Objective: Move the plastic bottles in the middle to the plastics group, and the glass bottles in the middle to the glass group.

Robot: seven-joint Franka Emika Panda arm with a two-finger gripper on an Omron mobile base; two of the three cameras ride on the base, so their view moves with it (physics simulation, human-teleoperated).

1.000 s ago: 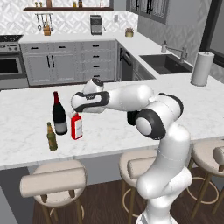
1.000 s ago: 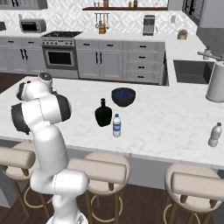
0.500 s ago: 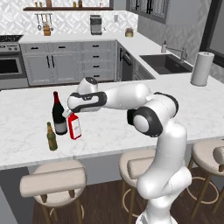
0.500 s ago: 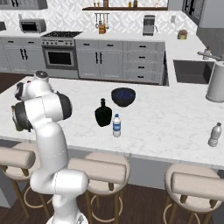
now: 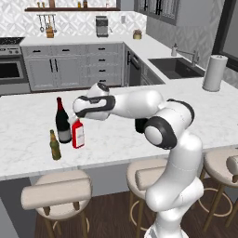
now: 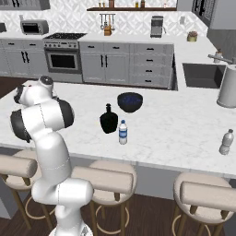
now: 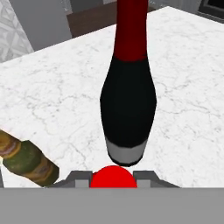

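Note:
My gripper (image 5: 76, 120) is shut on the red cap of the flat red glass bottle (image 5: 78, 135), which hangs upright just right of the tall dark wine bottle (image 5: 62, 122) of the glass group. The small olive-brown beer bottle (image 5: 55, 145) stands in front of both. In the hand view the red cap (image 7: 113, 177) sits between my fingertips, with the wine bottle (image 7: 128, 96) right behind it and the beer bottle (image 7: 26, 162) to the left. In the middle of the counter stand the short black glass bottle (image 6: 109, 120) and the small plastic bottle (image 6: 123, 132) with a blue label.
A dark blue bowl (image 6: 129, 102) sits behind the black bottle. A clear plastic bottle (image 6: 226, 142) stands at the counter's far right, near a paper towel roll (image 6: 228, 87). Bar stools (image 5: 56, 193) line the front edge of the counter. A sink (image 5: 174, 67) lies at the back right.
The arm has carried the red bottle a little to the left, closer to the wine bottle. The grip on the cap has stayed shut.

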